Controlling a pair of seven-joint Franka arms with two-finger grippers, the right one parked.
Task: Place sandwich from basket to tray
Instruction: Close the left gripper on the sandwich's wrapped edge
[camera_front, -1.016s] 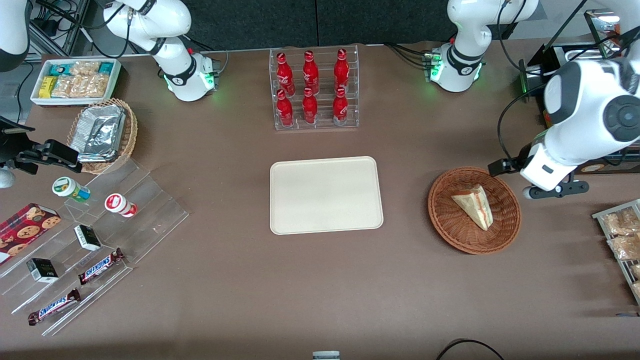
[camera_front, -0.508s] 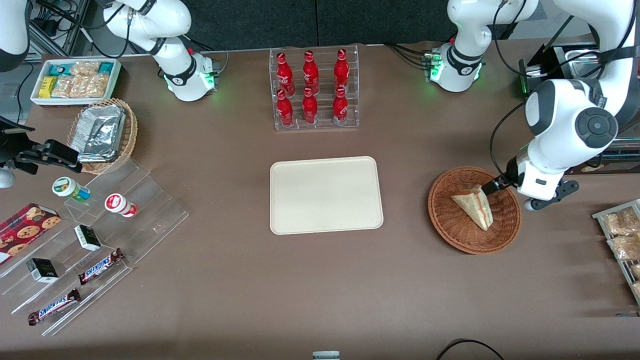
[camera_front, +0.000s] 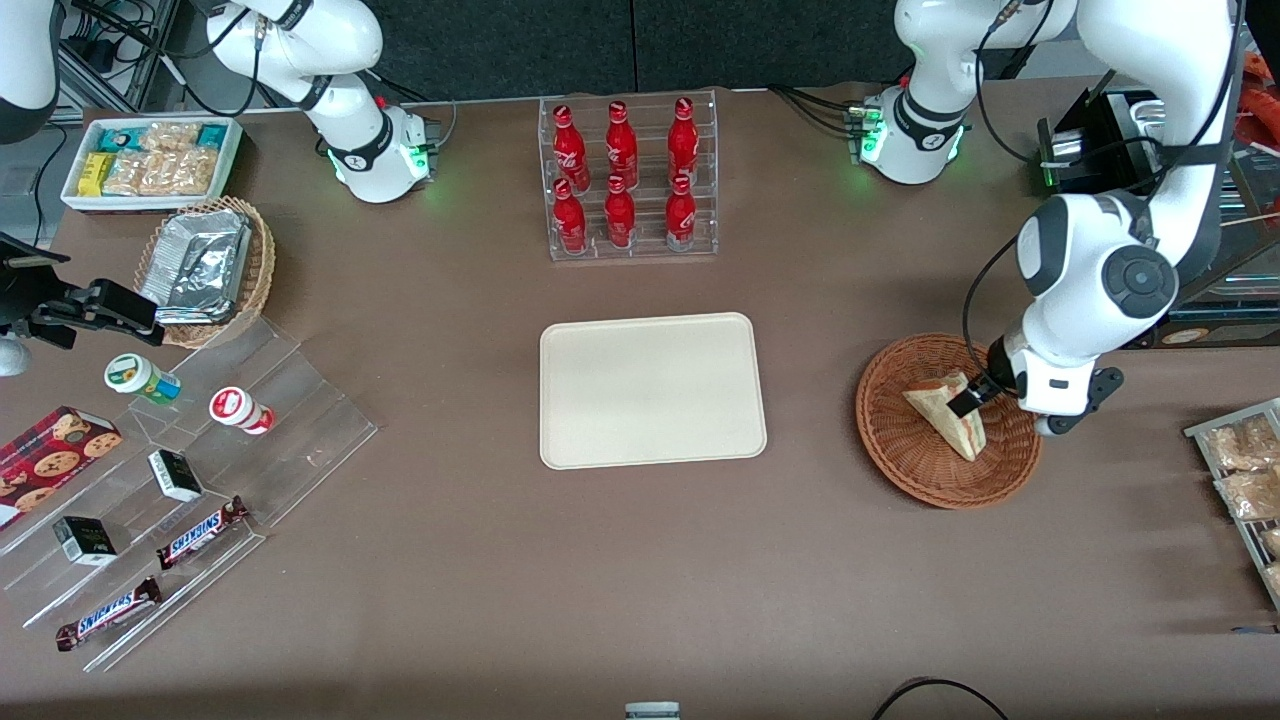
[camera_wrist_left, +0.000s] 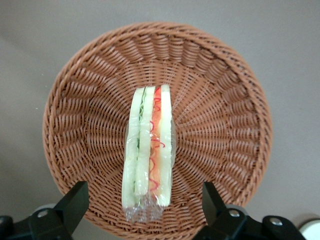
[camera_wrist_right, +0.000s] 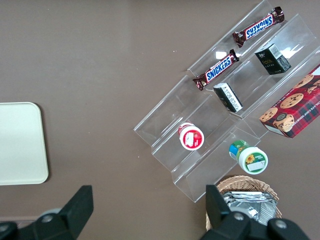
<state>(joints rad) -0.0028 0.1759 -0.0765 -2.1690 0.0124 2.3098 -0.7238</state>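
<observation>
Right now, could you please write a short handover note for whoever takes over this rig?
Gripper: open, over the basket, fingers still well above the sandwich, not closed on it.
Sandwich: standing on edge in the basket, filling stripe up.
Tray: at the table's middle, toward the parked arm's end from the basket.
Under way: approach.
Left: grasp, lift, carry, set on tray.

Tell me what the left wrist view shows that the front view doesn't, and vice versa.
Left wrist only: the claw open, its fingers still above the sandwich, whose red and green filling faces up.

Front only: the tray, bare, and the claw poised over the basket.

Both: the sandwich lying in the basket.
</observation>
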